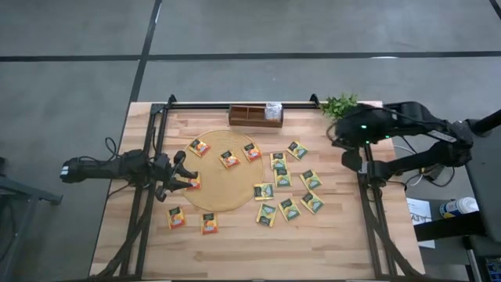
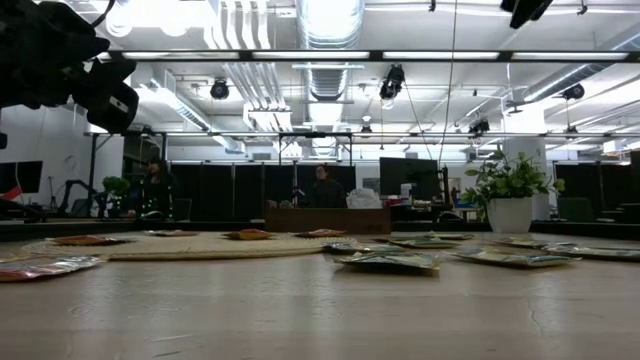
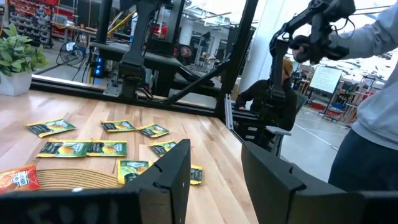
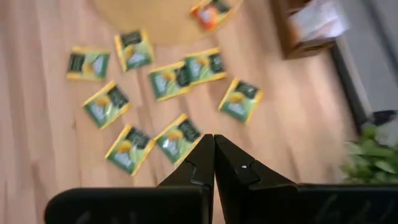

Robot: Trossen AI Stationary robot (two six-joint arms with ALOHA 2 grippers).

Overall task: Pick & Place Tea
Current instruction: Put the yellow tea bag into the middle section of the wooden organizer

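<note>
Tea sachets lie flat across the wooden table. Four orange ones [image 1: 228, 160] rest on the round tan mat [image 1: 223, 188], and two more [image 1: 176, 217] lie near the front left. Several green-yellow ones [image 1: 282, 178] [image 4: 177, 140] are spread to the mat's right. White sachets [image 1: 273, 110] sit in the right end of the wooden tray [image 1: 250, 117]. My left gripper [image 1: 186, 174] [image 3: 214, 155] hovers level at the mat's left edge, open, with nothing between its fingers; an orange sachet [image 1: 194, 182] lies just beside it. My right gripper [image 1: 350, 159] [image 4: 214, 142] is raised at the table's right side, slanting down, shut and empty.
A potted plant [image 1: 339, 104] stands at the far right corner beside the tray. Black frame rails [image 1: 368, 211] run along the table's left and right sides. A person in a grey sleeve [image 3: 373, 93] stands beyond the near edge. Bare wood [image 1: 235, 254] lies along the near edge.
</note>
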